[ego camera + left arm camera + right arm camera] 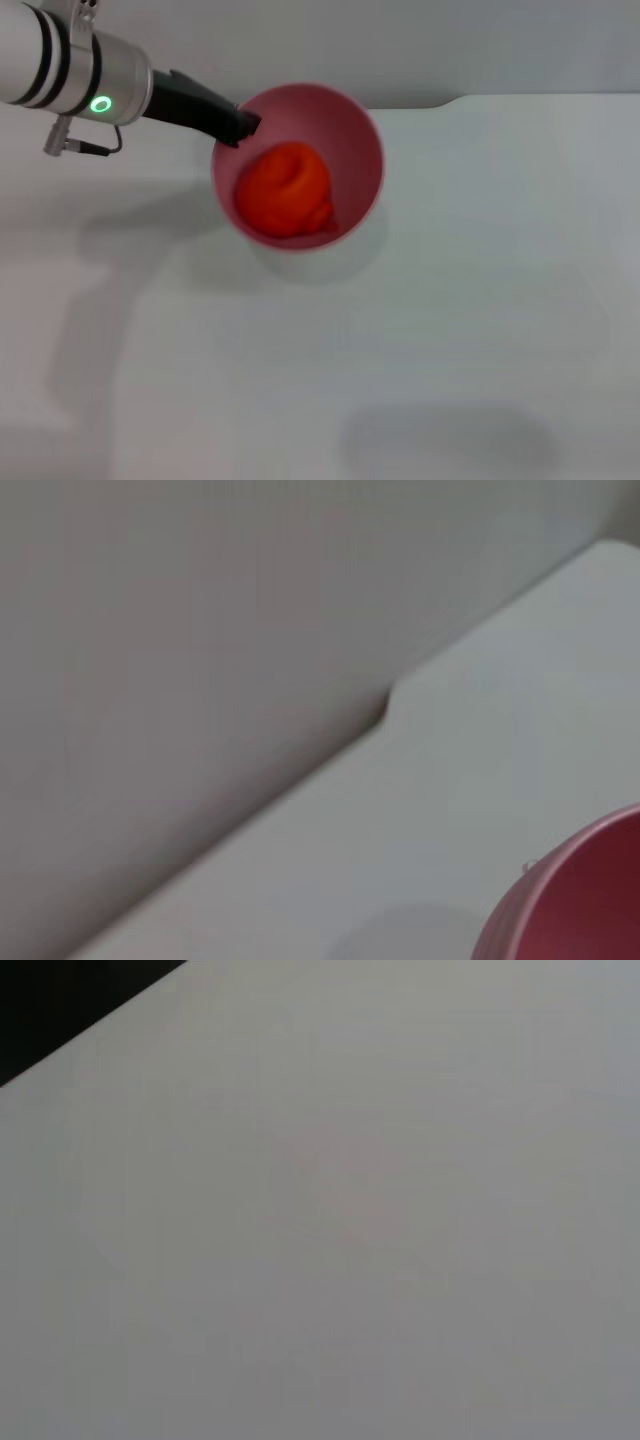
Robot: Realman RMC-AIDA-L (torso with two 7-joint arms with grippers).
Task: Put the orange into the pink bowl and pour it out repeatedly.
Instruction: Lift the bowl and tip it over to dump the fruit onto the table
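The pink bowl [365,135] is near the table's back edge in the head view, and a shadow on the table just in front of it suggests it is held slightly above the surface. The orange [285,188] lies inside it, against the near wall. My left gripper [240,126] comes in from the upper left and is shut on the bowl's left rim. A slice of the pink bowl [585,900] shows in the left wrist view. The right gripper is out of view.
The white table [470,320] spreads in front and to the right of the bowl. Its back edge has a small step [450,100], also visible in the left wrist view as a notch [388,705]. The right wrist view shows mostly plain white surface, with a dark area in the upper-left corner.
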